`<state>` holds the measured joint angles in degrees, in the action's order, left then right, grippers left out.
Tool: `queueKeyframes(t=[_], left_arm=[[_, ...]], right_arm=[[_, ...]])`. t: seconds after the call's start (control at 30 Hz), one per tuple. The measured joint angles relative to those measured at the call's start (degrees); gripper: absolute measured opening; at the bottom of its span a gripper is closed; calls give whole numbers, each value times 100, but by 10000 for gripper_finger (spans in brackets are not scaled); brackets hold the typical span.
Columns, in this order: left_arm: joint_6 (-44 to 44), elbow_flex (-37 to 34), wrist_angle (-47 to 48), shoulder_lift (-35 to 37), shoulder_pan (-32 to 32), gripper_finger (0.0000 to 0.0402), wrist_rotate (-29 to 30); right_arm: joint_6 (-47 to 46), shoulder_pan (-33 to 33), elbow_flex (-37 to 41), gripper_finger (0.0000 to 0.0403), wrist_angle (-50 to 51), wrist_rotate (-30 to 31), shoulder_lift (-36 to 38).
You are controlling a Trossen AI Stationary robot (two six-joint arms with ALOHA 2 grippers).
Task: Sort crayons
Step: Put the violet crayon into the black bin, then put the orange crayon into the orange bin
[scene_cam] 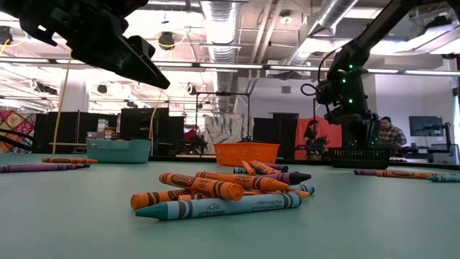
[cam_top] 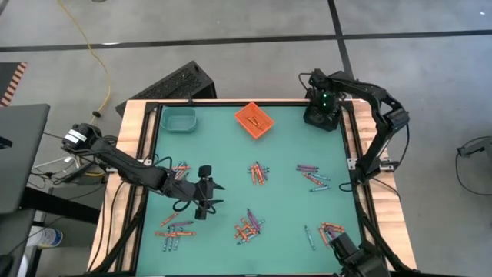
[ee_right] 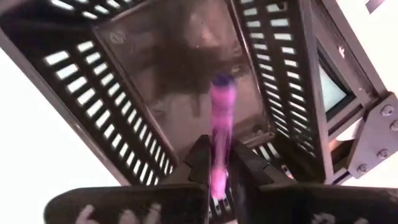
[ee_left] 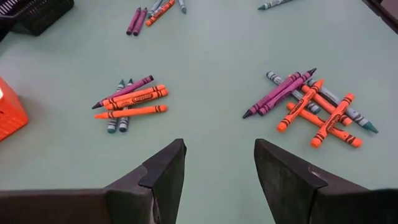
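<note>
Nearest to where I stand, a heap of crayons (scene_cam: pixel 223 193) lies on the green surface (cam_top: pixel 231 158), orange ones over a blue-grey one, and more small groups are scattered all around. The left pincer (cam_top: pixel 206 190) hangs above the surface, a little left of the middle, its two fingers (ee_left: pixel 161 177) well apart and holding nothing. Ahead of it lie two clusters, one small group (ee_left: pixel 130 102) and one bigger crossed pile (ee_left: pixel 311 106), so this arm is the nearer one for them. At the far right corner, the right pincer (ee_right: pixel 217 168) is directly above the black bin (cam_top: pixel 322 115). A purple crayon (ee_right: pixel 221 118) stands between its fingers, its long axis pointing straight down into the bin. The fingers are just beside the crayon on both sides; whether they grip it or have begun to loosen, I cannot tell. I judge that the coming move is the drop, and the crayon is already over the bin's floor. The orange bin (cam_top: pixel 254 120) and the teal bin (cam_top: pixel 178 118) stand along the same far edge.
</note>
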<state>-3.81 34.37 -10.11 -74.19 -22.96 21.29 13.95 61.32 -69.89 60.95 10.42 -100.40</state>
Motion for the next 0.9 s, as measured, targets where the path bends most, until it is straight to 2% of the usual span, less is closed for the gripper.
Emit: queueKeyframes(t=[0.3,0.53,0.67,0.77,0.9], left_arm=[[-11,2,-160,2,0,182,27],[-35,2,-149,2,0,182,38],[-35,2,-146,2,0,182,99],[-35,2,-146,2,0,182,208],[3,2,-144,2,39,182,215]], right_arm=[[-22,-4,0,100,-48,16,249],[-62,-180,0,112,-100,15,990],[-192,-598,-2,112,102,-29,1499],[-375,-1087,-2,111,311,-385,1812],[-668,-2048,120,111,335,-887,2183]])
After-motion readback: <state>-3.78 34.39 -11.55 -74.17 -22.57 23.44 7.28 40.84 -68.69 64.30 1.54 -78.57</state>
